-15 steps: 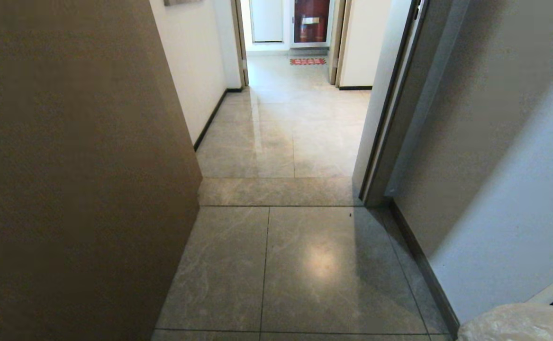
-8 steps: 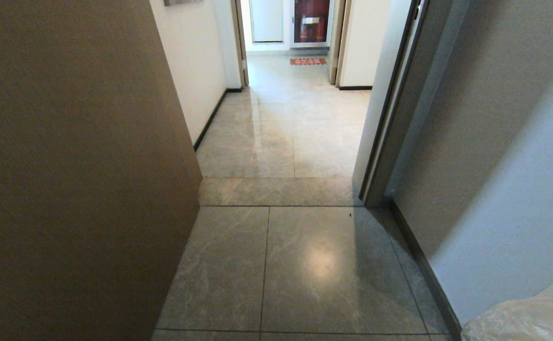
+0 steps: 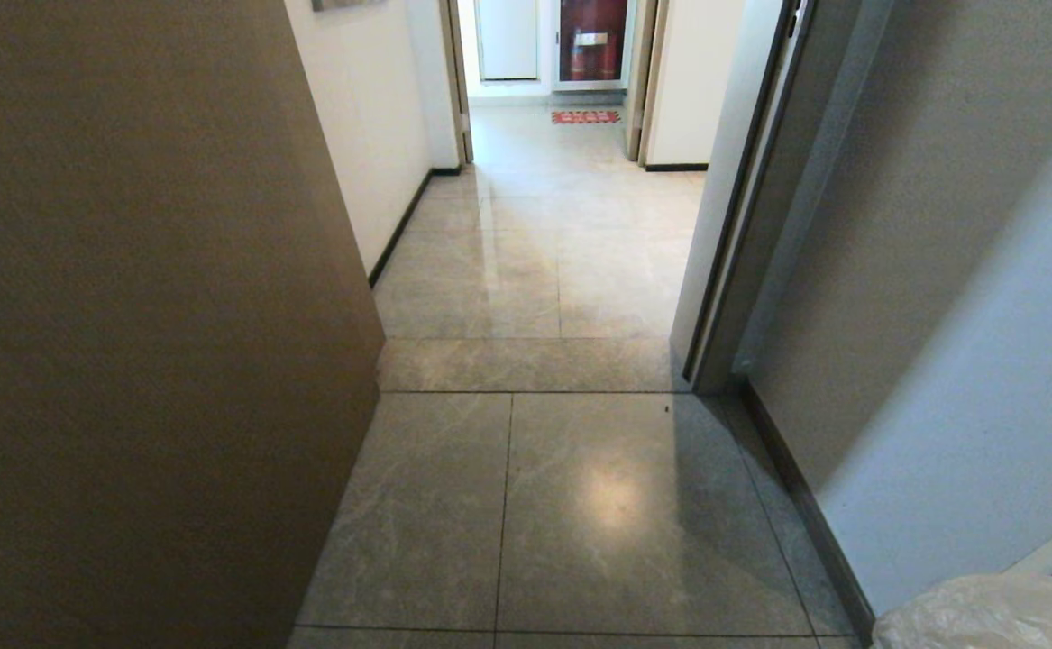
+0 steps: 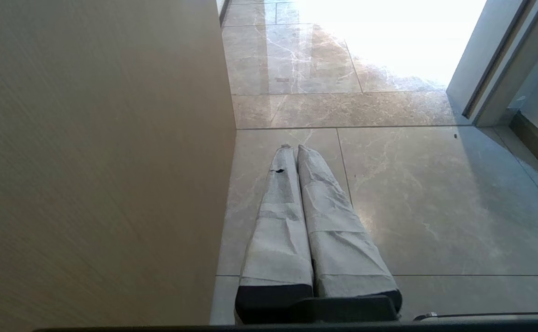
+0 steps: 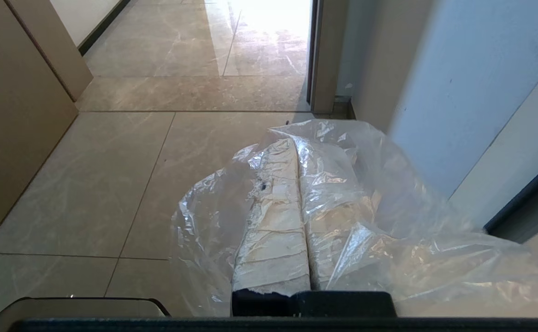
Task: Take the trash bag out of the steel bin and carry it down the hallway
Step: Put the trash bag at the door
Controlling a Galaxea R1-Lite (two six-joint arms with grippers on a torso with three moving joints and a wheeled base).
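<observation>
Crinkled translucent whitish plastic trash bag (image 5: 342,207) hangs pinched in my closed right gripper (image 5: 296,147), probably off the floor. Left gripper (image 4: 295,148) closed, empty. I'd drive centred down the grey-tiled hallway (image 3: 553,261), bag clear of the door frame (image 3: 742,198).

The hallway (image 3: 535,261) runs ahead between a panel (image 3: 129,361) left and wall (image 3: 940,361) right, the trash bag (image 3: 985,617) apparently lowest right.
</observation>
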